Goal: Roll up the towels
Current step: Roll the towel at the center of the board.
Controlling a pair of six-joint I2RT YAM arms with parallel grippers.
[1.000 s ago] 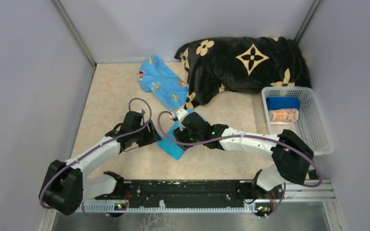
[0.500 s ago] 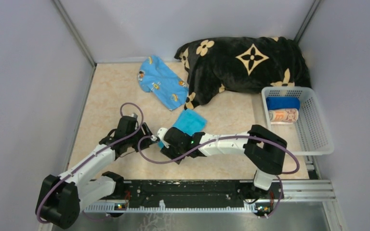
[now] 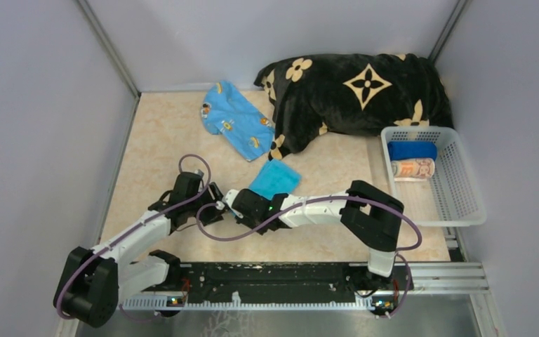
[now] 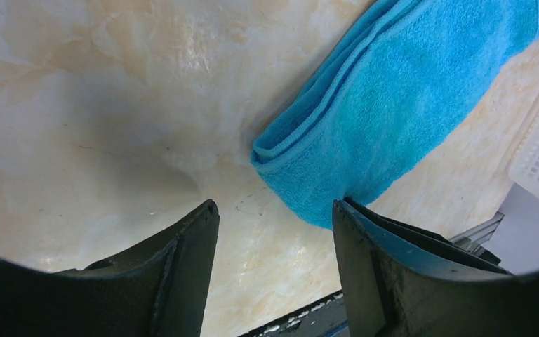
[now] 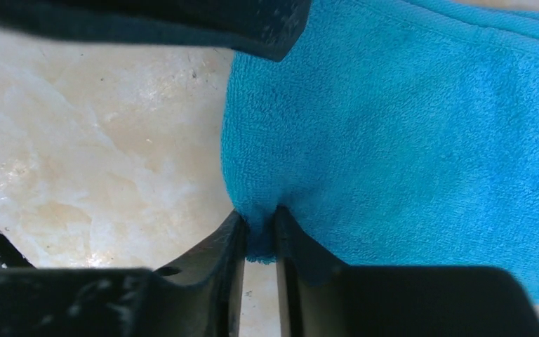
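The plain turquoise towel (image 3: pixel 275 179) lies folded flat mid-table; its stacked edges (image 4: pixel 386 105) show in the left wrist view. My right gripper (image 3: pixel 236 203) is shut on the towel's near-left corner, and a tuft of cloth (image 5: pixel 407 126) is pinched between the right gripper's (image 5: pixel 260 219) jaws. Just left of that corner, my left gripper (image 3: pixel 215 205) hovers open with only bare table between the left gripper's (image 4: pixel 274 210) fingers. A light blue towel with orange prints (image 3: pixel 235 126) lies spread at the back. A dark blue towel (image 3: pixel 412 150) and a striped one (image 3: pixel 413 168) sit rolled in the basket.
A white mesh basket (image 3: pixel 456 189) stands at the right edge. A large black plush blanket with tan flowers (image 3: pixel 354 91) is heaped at the back right. Grey walls close in the left, back and right sides. The two grippers nearly touch.
My right gripper drew back from over the turquoise towel to its near-left corner and closed on it. The left gripper shifted slightly nearer, staying open.
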